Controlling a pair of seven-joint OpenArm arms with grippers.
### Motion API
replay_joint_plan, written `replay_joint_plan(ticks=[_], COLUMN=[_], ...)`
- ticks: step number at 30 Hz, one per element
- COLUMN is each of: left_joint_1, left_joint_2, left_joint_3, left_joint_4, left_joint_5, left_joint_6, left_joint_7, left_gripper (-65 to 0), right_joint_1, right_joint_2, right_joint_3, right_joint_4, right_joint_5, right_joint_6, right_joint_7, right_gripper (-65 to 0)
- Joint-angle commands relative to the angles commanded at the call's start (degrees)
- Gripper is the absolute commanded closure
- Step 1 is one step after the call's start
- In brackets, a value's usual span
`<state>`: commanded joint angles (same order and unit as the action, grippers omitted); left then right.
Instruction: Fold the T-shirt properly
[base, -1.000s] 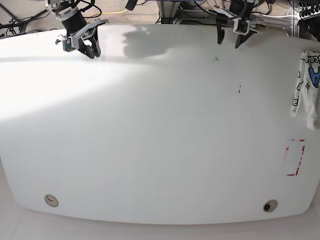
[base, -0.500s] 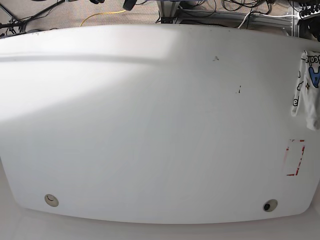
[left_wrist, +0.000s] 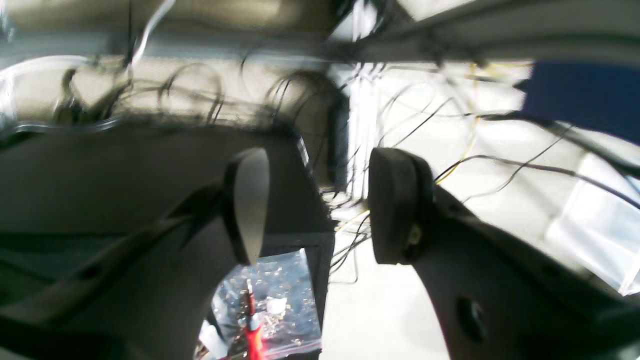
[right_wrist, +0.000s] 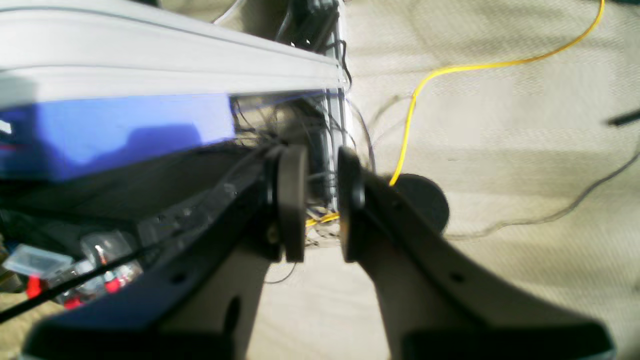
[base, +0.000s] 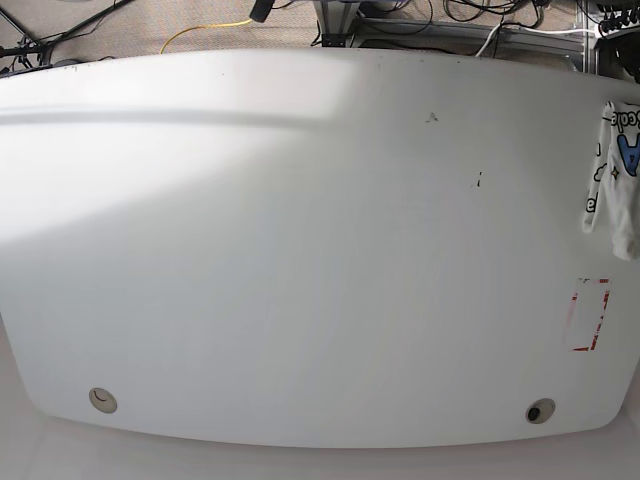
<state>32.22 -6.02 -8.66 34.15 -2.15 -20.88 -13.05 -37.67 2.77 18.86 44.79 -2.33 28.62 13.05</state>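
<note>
Both arms have gone from the base view since a second ago, when they hung over the far edge at 11 and 1 o'clock; half a second ago they were already out of sight, and nothing on the wide white surface (base: 300, 260) has shifted. The white cotton T-shirt printed with blue and black cartoon letters (base: 618, 175) lies bunched at the 3 o'clock edge of the surface, partly cut off by the picture border. Just below it, toward 4 o'clock, sits a red-outlined rectangular mark (base: 588, 315). Two small round holes show near the front edge at 7 and 5 o'clock.

From the left wrist view, the left gripper (left_wrist: 320, 205) points at a blurred tangle of black cables, its jaws spread wide with nothing between them; a clear plastic bag with red parts (left_wrist: 270, 305) shows at 6 o'clock. From the right wrist view, the right gripper (right_wrist: 320, 202) hangs over beige carpet, its jaws nearly together with a narrow gap and empty. A yellow cable (right_wrist: 450, 70) curves across the carpet toward 1 o'clock.
</note>
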Motion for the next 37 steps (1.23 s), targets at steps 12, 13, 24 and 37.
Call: replay_joint_plan(ticks=[12,13,24,37], left_joint_1=[-20.57,-21.98,-25.23,-25.32], left_joint_2=[-1.14,-1.05,-0.88,0.09], left_joint_3=[3.08,4.75,5.89,6.07], left_joint_4=[-26.46,-27.08,-27.69,-27.69], left_joint_5=[0.97,1.23,0.53,0.53], left_joint_6=[7.82,9.58,11.52,11.43], left_joint_7=[1.05,2.46,4.92,4.92], left_gripper=[-29.7,-29.7,-29.7,-29.7], right_joint_1=[19.08,20.75,25.49,25.58], right_joint_2=[2.73,2.9,3.52,2.46], right_joint_3=[0.0,0.0,0.0,0.0], right_joint_4=[-23.03,-25.05,-29.98,-29.71], right_joint_5=[-7.21,-8.44,-14.07,-14.07], right_joint_6=[-9.41,-10.55,-14.42,-14.24], right_joint_7=[1.67,1.67,1.67,2.02], right_gripper=[-10.3,-10.5,-10.8,-10.8])
